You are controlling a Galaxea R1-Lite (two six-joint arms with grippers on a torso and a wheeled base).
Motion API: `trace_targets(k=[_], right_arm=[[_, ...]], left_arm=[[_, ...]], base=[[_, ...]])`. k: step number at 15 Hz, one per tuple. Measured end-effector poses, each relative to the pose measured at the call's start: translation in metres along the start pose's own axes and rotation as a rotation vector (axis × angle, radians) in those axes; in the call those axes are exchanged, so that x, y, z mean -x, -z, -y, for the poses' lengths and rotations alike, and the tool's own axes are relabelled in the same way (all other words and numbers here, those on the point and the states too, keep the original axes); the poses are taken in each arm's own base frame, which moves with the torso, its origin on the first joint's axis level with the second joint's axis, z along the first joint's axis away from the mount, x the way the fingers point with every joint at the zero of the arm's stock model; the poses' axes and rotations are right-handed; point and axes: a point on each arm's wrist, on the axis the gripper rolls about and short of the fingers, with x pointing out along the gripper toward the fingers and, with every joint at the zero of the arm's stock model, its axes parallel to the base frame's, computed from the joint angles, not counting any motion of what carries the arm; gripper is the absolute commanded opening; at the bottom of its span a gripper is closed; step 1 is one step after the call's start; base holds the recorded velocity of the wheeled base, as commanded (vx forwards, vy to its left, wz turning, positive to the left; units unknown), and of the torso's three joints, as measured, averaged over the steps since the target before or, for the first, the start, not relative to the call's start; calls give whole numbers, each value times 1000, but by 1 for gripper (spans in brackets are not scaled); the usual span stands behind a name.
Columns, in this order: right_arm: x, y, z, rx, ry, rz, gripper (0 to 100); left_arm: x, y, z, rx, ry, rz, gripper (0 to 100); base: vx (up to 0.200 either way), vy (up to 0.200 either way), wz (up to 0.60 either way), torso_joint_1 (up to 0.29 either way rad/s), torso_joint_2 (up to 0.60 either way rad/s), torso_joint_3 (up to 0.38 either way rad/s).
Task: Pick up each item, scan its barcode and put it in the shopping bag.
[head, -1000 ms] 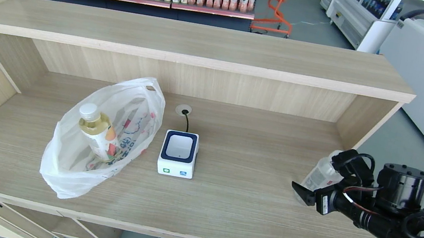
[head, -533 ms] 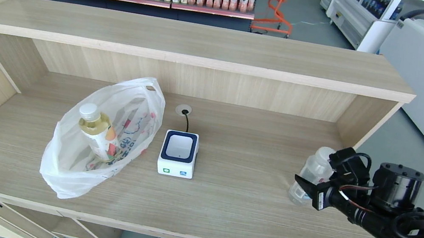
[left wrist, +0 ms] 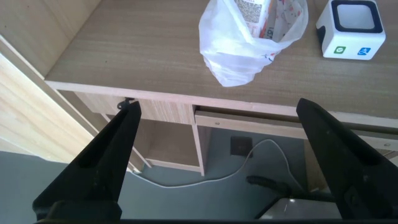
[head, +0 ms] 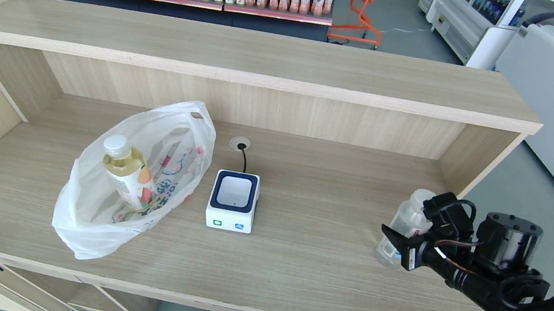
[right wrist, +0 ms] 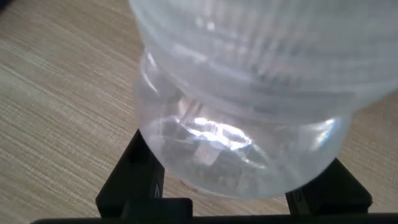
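A clear plastic bottle [head: 399, 229] with a pale cap stands tilted at the right end of the wooden counter [head: 303, 267]. My right gripper [head: 412, 223] is shut on it from the right; up close the bottle [right wrist: 249, 93] sits between the two black fingers [right wrist: 134, 186]. A white shopping bag [head: 138, 177] lies open at the left with a tea bottle [head: 128, 173] inside. The white scanner [head: 232, 200] sits in the middle. My left gripper [left wrist: 214, 162] hangs open above the counter's front edge, near the bag [left wrist: 249, 37] and the scanner [left wrist: 348, 28].
The counter is boxed in by a raised back wall [head: 263, 105] and side walls. The scanner's cable runs into a grommet hole [head: 239, 143] behind it. Bare wood lies between the scanner and the clear bottle.
My right gripper has shifted left with the clear bottle, which now sits a little farther in from the counter's right end. The bag and scanner have not moved.
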Motion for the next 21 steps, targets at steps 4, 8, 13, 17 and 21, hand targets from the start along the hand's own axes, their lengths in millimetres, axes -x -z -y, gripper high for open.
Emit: trace_targets(k=[4, 8, 13, 17, 21], right_arm=[[-7, 7, -1, -1, -1, -2, 0], [-10, -4, 2, -60, -10, 22, 0], [19, -68, 4, -311, -323, 36, 0], [81, -126, -15, -439, -747, 130, 0], [114, -147, -49, -415, -926, 168, 0]], left_arm=[[0, 0, 0, 0, 0, 0, 100], [0, 0, 0, 0, 0, 0, 100], [0, 0, 0, 0, 0, 0, 100], [0, 0, 0, 0, 0, 0, 100], [0, 0, 0, 0, 0, 0, 100]], base=[[0, 0, 0, 0, 0, 0], [0, 0, 0, 0, 0, 0], [0, 0, 0, 0, 0, 0], [0, 0, 0, 0, 0, 0], [0, 0, 0, 0, 0, 0]])
